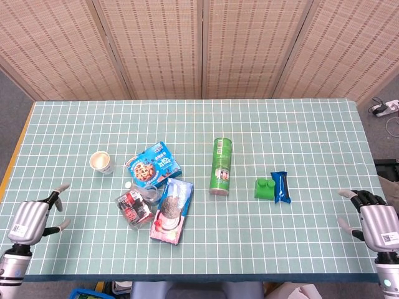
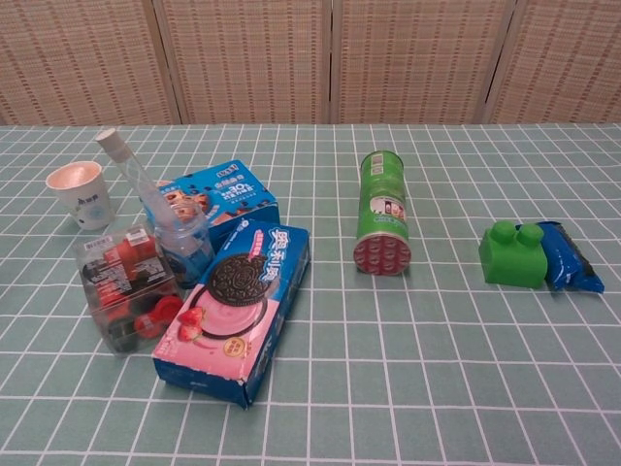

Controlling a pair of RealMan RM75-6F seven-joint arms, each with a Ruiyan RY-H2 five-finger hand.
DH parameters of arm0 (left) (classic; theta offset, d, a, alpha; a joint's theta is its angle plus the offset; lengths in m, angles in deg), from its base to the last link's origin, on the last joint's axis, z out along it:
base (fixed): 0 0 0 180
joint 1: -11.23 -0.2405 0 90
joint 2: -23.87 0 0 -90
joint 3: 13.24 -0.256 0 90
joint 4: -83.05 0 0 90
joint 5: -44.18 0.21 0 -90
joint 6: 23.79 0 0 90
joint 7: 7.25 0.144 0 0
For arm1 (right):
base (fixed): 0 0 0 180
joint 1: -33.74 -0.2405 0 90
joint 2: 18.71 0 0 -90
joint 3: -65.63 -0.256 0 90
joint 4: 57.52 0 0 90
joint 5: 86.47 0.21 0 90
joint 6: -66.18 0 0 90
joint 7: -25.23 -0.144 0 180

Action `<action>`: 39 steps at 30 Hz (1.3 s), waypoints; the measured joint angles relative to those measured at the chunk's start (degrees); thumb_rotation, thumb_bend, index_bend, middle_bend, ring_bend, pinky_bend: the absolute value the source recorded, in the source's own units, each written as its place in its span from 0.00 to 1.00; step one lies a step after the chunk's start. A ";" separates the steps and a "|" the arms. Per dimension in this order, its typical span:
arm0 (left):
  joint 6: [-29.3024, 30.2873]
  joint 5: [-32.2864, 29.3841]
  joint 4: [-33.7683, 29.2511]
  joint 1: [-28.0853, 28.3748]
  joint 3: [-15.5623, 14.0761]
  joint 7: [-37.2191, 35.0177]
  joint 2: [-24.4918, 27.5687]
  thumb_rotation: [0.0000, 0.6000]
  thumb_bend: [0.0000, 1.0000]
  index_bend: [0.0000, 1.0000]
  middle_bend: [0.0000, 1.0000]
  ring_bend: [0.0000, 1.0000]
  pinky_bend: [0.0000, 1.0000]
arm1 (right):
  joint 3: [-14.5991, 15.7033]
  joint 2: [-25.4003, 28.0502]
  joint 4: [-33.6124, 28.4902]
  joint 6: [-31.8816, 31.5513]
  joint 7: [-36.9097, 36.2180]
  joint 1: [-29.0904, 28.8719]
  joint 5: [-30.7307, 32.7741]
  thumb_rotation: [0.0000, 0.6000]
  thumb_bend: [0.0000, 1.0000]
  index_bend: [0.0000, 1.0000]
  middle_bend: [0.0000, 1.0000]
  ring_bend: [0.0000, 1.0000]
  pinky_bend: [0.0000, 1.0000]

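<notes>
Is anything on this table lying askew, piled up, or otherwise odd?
Yes. The green cylindrical chip can lies on its side. The pink cookie box leans tilted on the blue cookie box, crowding the clear plastic bottle. Nothing looks spilled or damaged.

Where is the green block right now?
The green block sits on the right part of the table in the head view, touching the small blue packet on its right, with the lying green can to its left.
</notes>
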 measured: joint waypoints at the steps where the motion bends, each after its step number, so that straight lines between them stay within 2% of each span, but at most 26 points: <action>1: 0.05 0.30 0.34 0.29 0.12 0.08 -0.37 1.00 0.18 0.21 0.77 0.84 1.00 | -0.01 0.09 -0.02 -0.09 -0.17 0.06 -0.05 1.00 0.16 0.30 0.35 0.29 0.37; 5: -1.26 0.47 0.50 1.49 0.33 1.84 -0.97 1.00 0.26 0.23 0.90 0.94 1.00 | -0.03 0.47 -0.07 -0.44 -0.91 0.30 -0.14 1.00 0.17 0.30 0.35 0.29 0.37; 9: -3.93 -1.17 -0.79 2.55 0.53 5.30 -0.98 1.00 0.33 0.20 0.95 0.98 1.00 | -0.13 0.86 -0.11 -0.75 -1.94 0.46 -0.20 1.00 0.17 0.30 0.35 0.29 0.37; 20: -11.65 -9.45 -5.22 5.90 1.34 16.07 -1.48 1.00 0.37 0.08 0.96 1.00 1.00 | -0.07 2.13 -0.42 -2.84 -4.32 1.50 -1.23 1.00 0.17 0.30 0.35 0.29 0.37; 27: -15.11 -15.38 -6.20 8.23 2.19 22.07 -2.88 1.00 0.37 0.07 0.96 1.00 1.00 | -0.16 2.99 -0.15 -3.54 -6.83 1.93 -1.45 1.00 0.17 0.30 0.35 0.29 0.37; 39: -16.05 -17.46 -11.07 11.35 1.91 30.22 -4.30 1.00 0.40 0.07 0.97 1.00 1.00 | -0.27 3.70 0.31 -3.57 -9.13 2.11 -1.53 1.00 0.17 0.30 0.35 0.29 0.37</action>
